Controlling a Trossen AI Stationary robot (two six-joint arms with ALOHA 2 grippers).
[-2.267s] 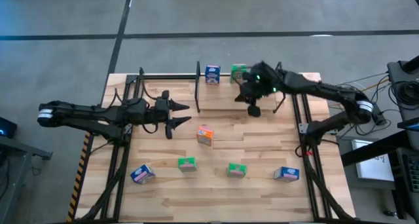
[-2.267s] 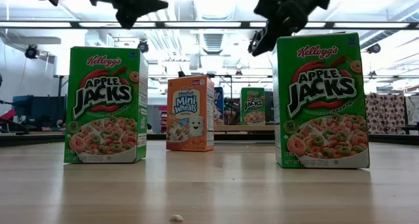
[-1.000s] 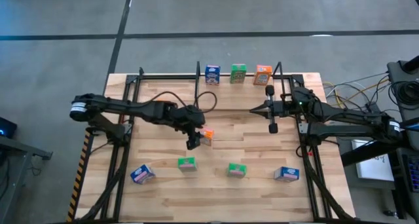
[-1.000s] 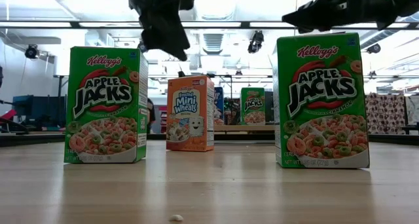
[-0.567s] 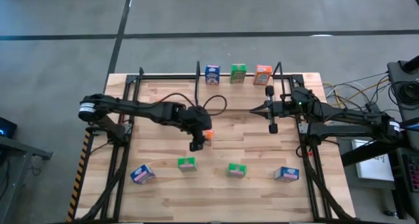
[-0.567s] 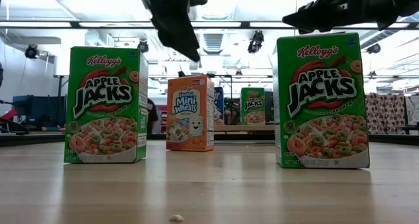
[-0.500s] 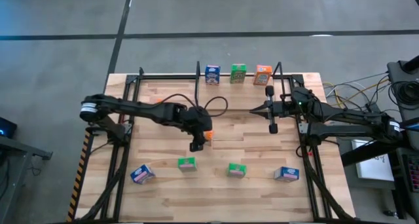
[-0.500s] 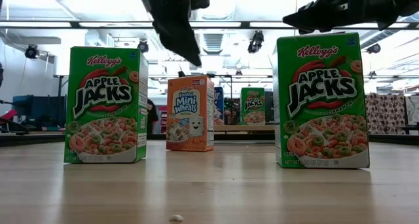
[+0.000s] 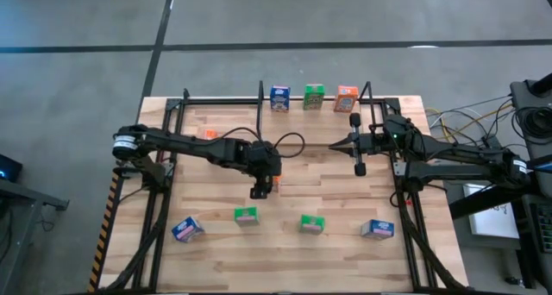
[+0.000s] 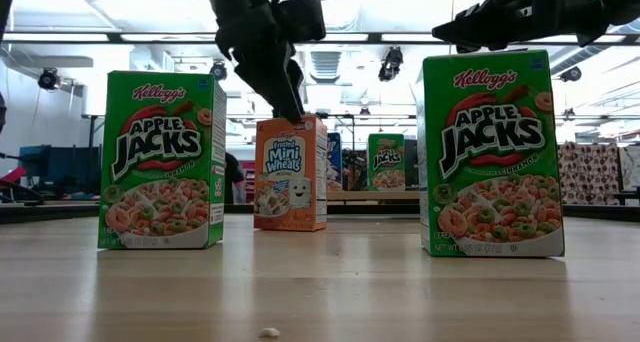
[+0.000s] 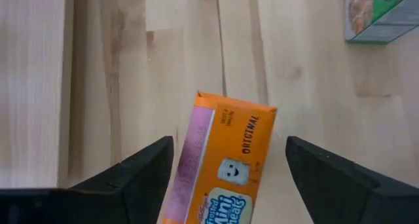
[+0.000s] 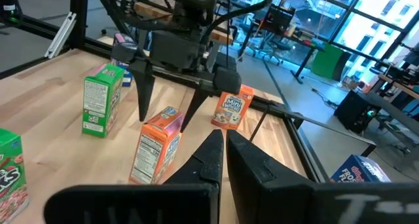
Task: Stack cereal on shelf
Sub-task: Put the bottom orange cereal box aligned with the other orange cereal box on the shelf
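An orange cereal box [image 11: 229, 165] stands upright on the table's middle [image 9: 274, 179]. My left gripper [image 11: 229, 142] hangs over it, pointing steeply down and open, with one finger on each side of the box top and a gap at both sides. In the low view its fingertips [image 10: 290, 107] are just at the box's top edge [image 10: 290, 119]. On the shelf [image 9: 295, 105] at the far edge stand a blue [image 9: 279, 97], a green [image 9: 314, 97] and an orange box [image 9: 347, 97]. My right gripper [image 9: 356, 148] hovers shut near the shelf's right post.
Near the front edge stand two blue boxes [image 9: 187, 229] [image 9: 377, 229] and two green ones [image 9: 247, 215] [image 9: 311, 224]. Another orange box [image 9: 207, 134] peeks out behind the left arm. Black frames [image 9: 159, 200] [image 9: 405, 217] run along both table sides.
My left gripper has moved toward the table's right and come down over the orange box, rolling at the wrist, until its fingers straddle the box top. The box has not moved. My right arm has drawn back to the shelf's right post and is now still.
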